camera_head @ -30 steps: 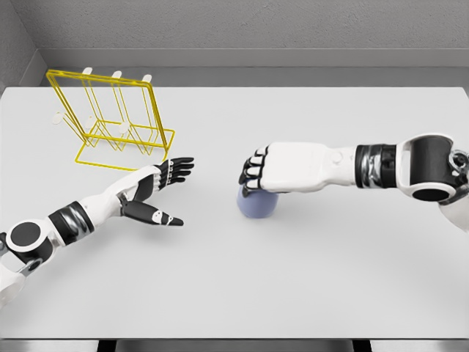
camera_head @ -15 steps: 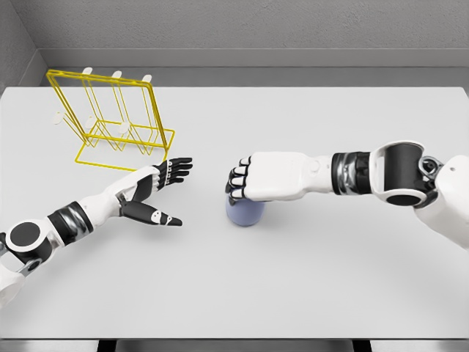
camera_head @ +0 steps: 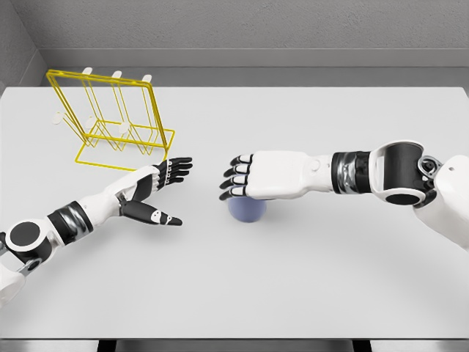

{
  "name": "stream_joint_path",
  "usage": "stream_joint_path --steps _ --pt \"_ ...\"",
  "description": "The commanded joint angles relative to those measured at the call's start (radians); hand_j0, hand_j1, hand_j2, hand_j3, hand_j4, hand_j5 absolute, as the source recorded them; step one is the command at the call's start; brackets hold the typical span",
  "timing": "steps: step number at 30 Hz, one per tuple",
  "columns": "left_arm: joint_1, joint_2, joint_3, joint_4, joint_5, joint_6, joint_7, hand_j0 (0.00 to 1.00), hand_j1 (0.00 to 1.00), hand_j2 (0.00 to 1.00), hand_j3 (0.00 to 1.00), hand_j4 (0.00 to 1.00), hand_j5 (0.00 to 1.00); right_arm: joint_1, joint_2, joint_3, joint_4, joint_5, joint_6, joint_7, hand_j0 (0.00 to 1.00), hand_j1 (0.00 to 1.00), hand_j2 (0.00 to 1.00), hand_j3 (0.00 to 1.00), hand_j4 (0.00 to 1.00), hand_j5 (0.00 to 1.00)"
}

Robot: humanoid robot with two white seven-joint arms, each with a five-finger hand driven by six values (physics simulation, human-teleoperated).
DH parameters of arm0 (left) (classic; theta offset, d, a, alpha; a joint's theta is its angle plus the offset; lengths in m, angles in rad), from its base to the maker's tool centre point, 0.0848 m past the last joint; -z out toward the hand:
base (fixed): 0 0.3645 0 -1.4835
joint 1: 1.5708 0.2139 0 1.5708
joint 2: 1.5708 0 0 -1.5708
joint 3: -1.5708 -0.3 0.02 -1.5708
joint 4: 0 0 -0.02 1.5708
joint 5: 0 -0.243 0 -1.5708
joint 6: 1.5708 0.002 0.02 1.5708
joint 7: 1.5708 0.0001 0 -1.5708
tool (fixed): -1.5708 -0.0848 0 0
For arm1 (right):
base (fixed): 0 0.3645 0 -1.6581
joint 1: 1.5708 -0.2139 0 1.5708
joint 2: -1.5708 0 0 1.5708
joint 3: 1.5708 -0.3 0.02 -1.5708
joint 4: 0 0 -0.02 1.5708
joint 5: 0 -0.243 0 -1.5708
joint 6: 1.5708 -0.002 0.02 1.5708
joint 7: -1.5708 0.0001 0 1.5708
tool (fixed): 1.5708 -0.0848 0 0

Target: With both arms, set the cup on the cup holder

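Left hand [camera_head: 154, 192] open, palm sideways, right hand [camera_head: 245, 176] flat, fingers extended, arm reaching leftward

No readable text, label, brand, number or sign on anything here.

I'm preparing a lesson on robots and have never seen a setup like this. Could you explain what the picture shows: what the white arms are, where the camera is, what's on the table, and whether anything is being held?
This is a computer simulation of a humanoid robot, seen from a camera on its head looking down at a white table. Two white arms reach in, each ending in a five-fingered robot hand. The left robot hand lies open with nothing in it. The right robot hand has its fingers spread over a small bluish cup standing on the table; it does not grip it. At the back left stands a yellow wire cup holder, where the cup should end up.
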Motion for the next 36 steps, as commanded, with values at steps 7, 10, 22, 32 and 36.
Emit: stream_joint_path --steps 7,10,22,32,36 --pt "-0.002 0.001 -0.001 0.004 0.003 0.001 0.000 1.00 1.00 1.00 1.00 1.00 1.00 -0.006 -0.005 -0.022 -0.005 -0.003 0.002 -0.007 0.99 0.99 0.99 0.99 0.99 0.99" --pt "-0.002 0.002 -0.001 0.004 0.003 -0.001 0.000 1.00 1.00 1.00 1.00 1.00 1.00 -0.003 -0.008 -0.070 -0.006 -0.013 0.002 -0.010 0.99 0.99 0.99 0.99 0.99 0.99" --pt "-0.029 -0.042 -0.012 0.013 0.002 0.002 0.000 1.00 1.00 1.00 1.00 1.00 1.00 0.058 -0.097 -0.444 -0.051 -0.162 0.002 -0.005 1.00 1.00 1.00 1.00 1.00 1.00" --pt "-0.112 -0.151 -0.090 0.076 -0.004 0.010 0.005 1.00 1.00 1.00 1.00 1.00 1.00 0.497 -0.119 -0.865 -0.008 -0.336 0.002 -0.010 1.00 1.00 1.00 1.00 1.00 1.00" --pt "-0.133 -0.183 -0.118 0.078 -0.004 0.011 0.006 1.00 1.00 1.00 1.00 1.00 1.00 0.560 -0.053 -0.924 -0.006 -0.336 0.002 -0.008 1.00 1.00 1.00 1.00 1.00 1.00"
